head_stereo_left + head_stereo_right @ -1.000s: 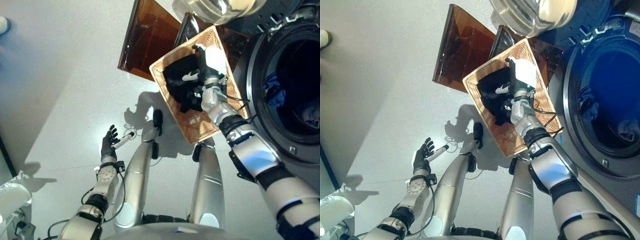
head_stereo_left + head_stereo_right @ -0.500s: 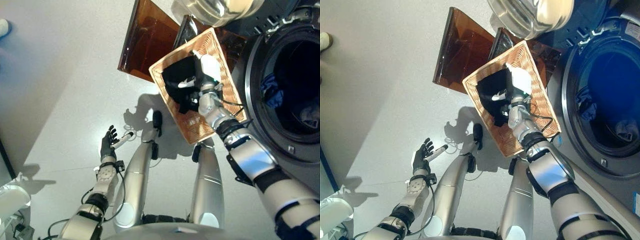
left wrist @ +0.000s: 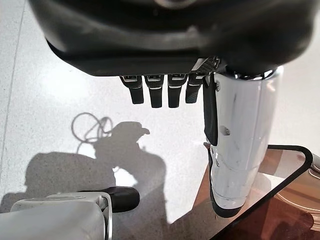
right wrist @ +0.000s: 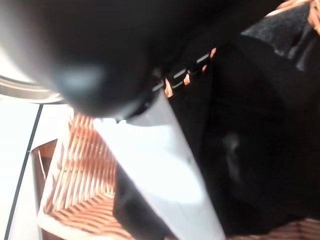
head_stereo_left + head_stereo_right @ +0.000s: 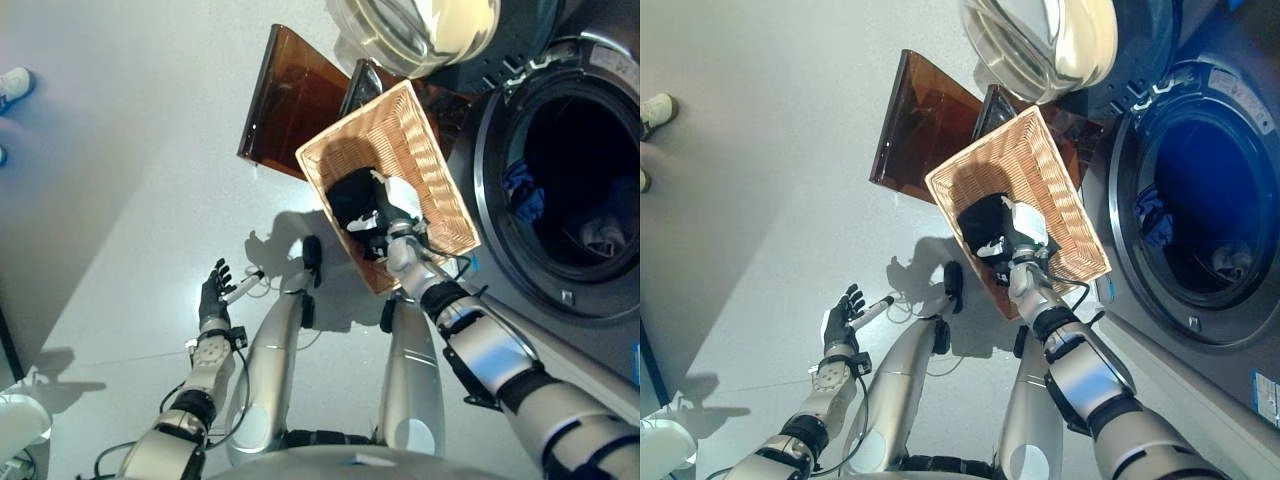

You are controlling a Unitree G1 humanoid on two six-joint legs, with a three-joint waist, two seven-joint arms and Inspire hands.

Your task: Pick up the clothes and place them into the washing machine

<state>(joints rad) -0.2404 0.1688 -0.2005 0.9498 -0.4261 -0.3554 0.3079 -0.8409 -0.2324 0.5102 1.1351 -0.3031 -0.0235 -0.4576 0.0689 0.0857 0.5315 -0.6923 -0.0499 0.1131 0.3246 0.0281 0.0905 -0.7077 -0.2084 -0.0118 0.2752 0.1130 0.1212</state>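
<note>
Standing on pale floor [image 5: 130, 180], wicker basket [image 5: 420, 170] beside washing machine [image 5: 560, 190]

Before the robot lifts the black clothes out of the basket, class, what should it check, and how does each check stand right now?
1. Right robot hand is down in the wicker basket at the black clothes: ok.
2. Its fingers are closed on the cloth: cannot tell, they are buried in it.
3. Washing machine door is swung open: ok.
4. Drum mouth is free; blue clothes already lie inside: ok.
5. Left robot hand is open, empty and off to the side above the floor: ok.
</note>
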